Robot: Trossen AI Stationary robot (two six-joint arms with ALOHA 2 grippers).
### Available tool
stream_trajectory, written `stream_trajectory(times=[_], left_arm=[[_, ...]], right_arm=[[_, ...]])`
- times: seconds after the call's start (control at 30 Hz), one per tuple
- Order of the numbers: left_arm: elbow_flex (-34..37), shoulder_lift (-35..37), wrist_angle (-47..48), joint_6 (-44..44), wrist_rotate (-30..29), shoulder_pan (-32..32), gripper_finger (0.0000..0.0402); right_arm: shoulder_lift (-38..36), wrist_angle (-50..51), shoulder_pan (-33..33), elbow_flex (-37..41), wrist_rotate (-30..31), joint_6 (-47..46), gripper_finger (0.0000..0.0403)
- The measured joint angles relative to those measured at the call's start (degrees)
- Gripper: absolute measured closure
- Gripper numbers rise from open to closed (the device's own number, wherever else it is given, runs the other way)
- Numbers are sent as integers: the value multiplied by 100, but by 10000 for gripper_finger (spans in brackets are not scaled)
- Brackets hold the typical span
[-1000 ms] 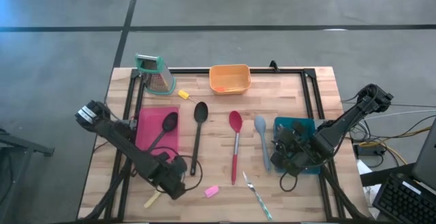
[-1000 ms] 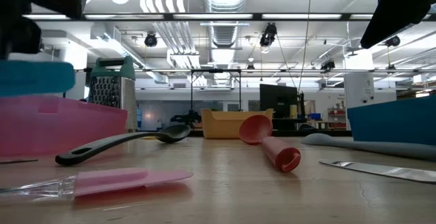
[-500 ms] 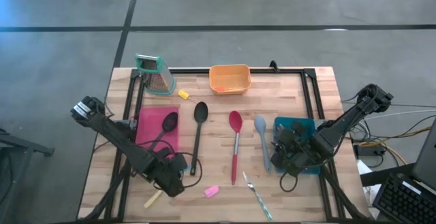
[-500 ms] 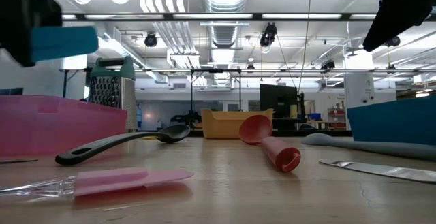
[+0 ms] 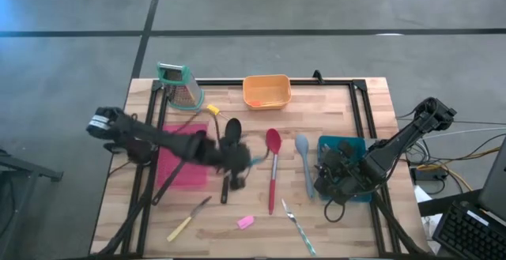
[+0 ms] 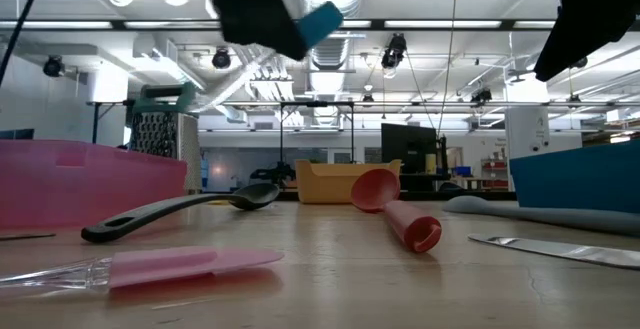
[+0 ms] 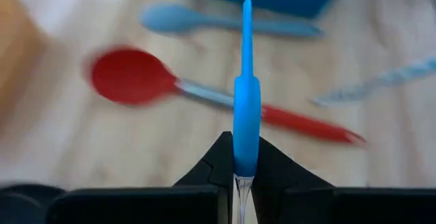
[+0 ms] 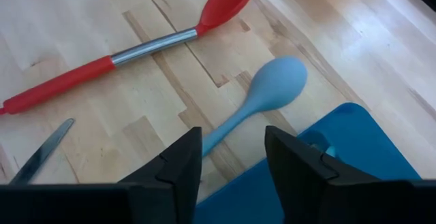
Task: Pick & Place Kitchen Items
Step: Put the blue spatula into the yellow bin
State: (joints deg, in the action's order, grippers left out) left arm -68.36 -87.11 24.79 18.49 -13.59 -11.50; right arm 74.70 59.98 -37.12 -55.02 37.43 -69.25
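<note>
My left gripper (image 5: 237, 163) hangs over the table's middle, between the black spoon (image 5: 232, 127) and the red spoon (image 5: 273, 165), shut on a small blue spatula (image 7: 246, 101). In the low view the spatula's blue blade (image 6: 322, 21) shows high above the table. A pale-blue spoon (image 5: 303, 163) lies right of the red one. My right gripper (image 8: 233, 161) stands open over the blue tray (image 5: 348, 148) at the right, with nothing between its fingers. A second black spoon's handle (image 5: 164, 189) sticks out of the pink tray (image 5: 183, 169). My left gripper pinches the spatula between its two fingers (image 7: 221, 163) where the blue blade meets the clear handle (image 7: 240, 186). The blade sticks out past the fingertips, edge-on to the wrist camera. The fingers slant down toward the table's right. The spatula is lifted clear of the table.
A green-topped grater (image 5: 178, 86) and an orange tub (image 5: 266, 92) stand at the far edge, a small yellow tool (image 5: 212, 110) near them. Near the front edge lie a yellow-handled tool (image 5: 188, 219), a pink piece (image 5: 246, 222) and slim metal cutlery (image 5: 297, 222).
My left gripper has swung from the table's near left up and toward the right, over the pink tray to the middle, rolling as it went. It stays shut on the blue spatula, which has risen with it. The yellow-handled tool it stood over now shows in full.
</note>
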Motion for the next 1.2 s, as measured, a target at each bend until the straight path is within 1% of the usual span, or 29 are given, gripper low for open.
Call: stream_trajectory(times=[0.13,0.23,0.33,0.5,0.67,0.77,0.9,1.0,1.1,1.2], left_arm=[[-235,-5,-82,-524,17,792,376],[-367,-5,-73,-778,154,1197,376],[-468,-5,-80,-1219,353,1448,376],[-561,-7,-126,-1804,359,1756,376],[-563,-18,-426,-2160,389,2207,376],[-604,-137,-546,-2394,621,2530,376],[-822,-481,-644,-2634,692,2906,376],[-1188,-873,-599,-2776,818,3170,376],[-1668,-1341,-527,-2961,820,3384,376],[-2338,-1855,-242,-3174,903,3570,376]], right_arm=[[0,-23,0,0,0,28,245],[0,-25,0,0,2,69,252],[-2,-35,0,14,4,107,263],[-2,-41,4,100,14,110,281],[-2,-59,4,166,183,56,296],[-2,-80,4,168,270,74,304],[-2,-80,4,168,387,108,314],[-2,-102,6,166,464,197,322],[-4,-104,56,166,476,242,329],[-4,-106,144,164,477,364,334]])
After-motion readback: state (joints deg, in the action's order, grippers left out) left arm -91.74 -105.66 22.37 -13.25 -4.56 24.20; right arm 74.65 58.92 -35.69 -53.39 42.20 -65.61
